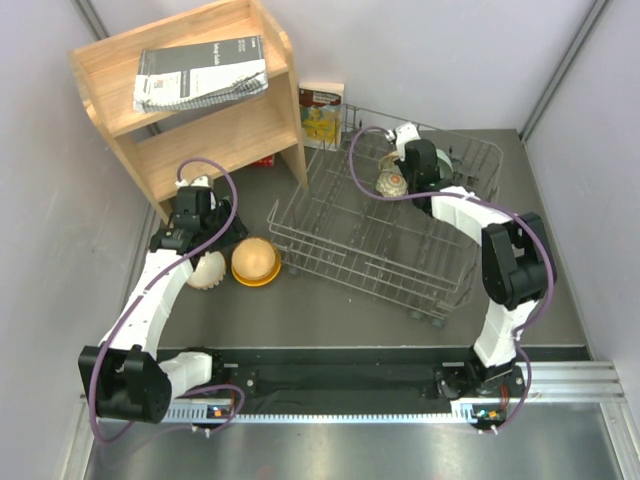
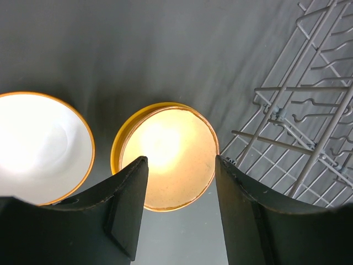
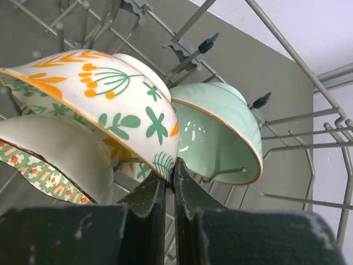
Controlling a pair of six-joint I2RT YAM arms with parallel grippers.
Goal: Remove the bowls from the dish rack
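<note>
Two out of rack (image 1: 372,262): orange bowl (image 2: 168,157), pale bowl (image 2: 38,149). Left gripper (image 2: 181,165) half open nearby; right gripper (image 3: 170,175) clamping floral bowl (image 3: 121,105) rim.

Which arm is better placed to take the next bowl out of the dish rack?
Right. The right tool pinches the rim of the floral bowl inside the dish rack; the left tool hangs open above the orange-yellow bowl on the table, outside it.
</note>
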